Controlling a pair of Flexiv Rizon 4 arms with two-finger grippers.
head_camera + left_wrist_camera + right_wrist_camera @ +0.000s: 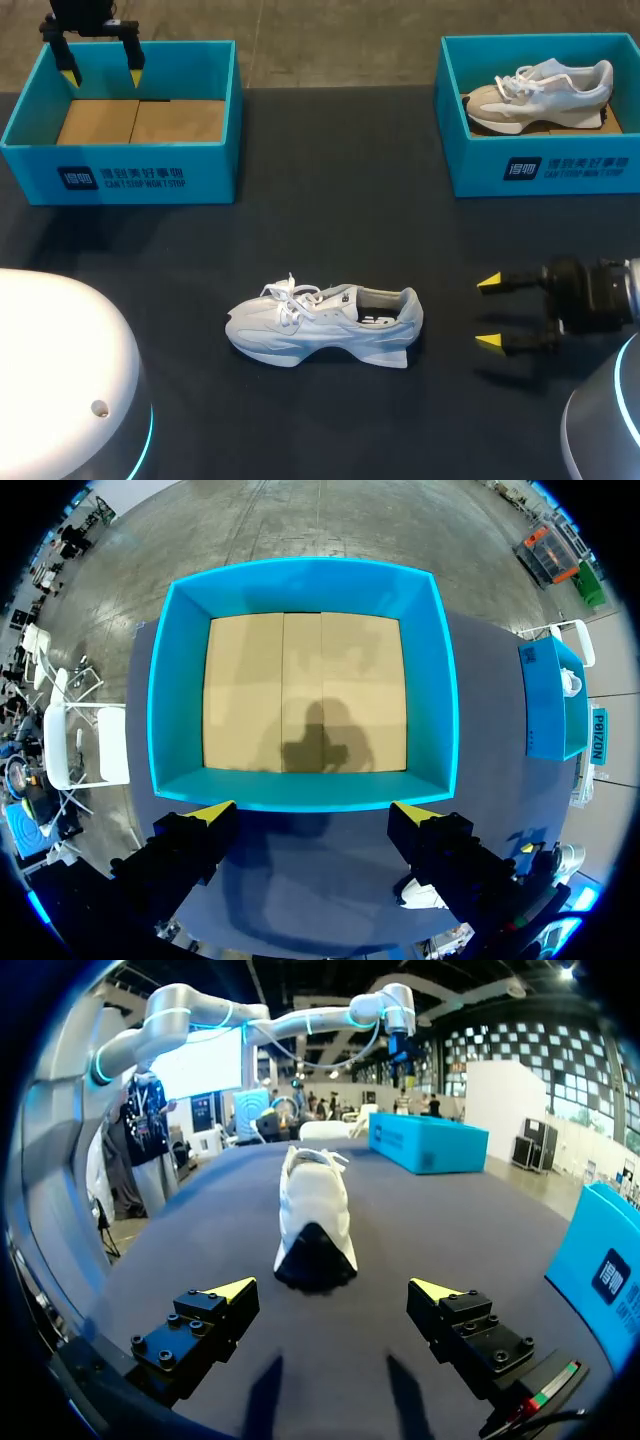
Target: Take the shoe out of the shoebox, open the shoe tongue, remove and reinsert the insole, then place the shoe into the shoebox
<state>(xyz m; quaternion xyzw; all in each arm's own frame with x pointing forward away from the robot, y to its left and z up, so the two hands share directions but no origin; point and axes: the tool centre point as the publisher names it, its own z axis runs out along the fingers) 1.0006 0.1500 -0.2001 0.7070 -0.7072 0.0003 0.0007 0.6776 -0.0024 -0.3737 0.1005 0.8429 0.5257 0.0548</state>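
While the white shoe stands on its sole on the table, my right gripper sits near its heel, fingers apart. Well away from the shoe, my left gripper hangs over the blue shoebox, fingers spread too.

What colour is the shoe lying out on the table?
The shoe is white, laces included, with a dark opening at the heel; clearest in the head view.
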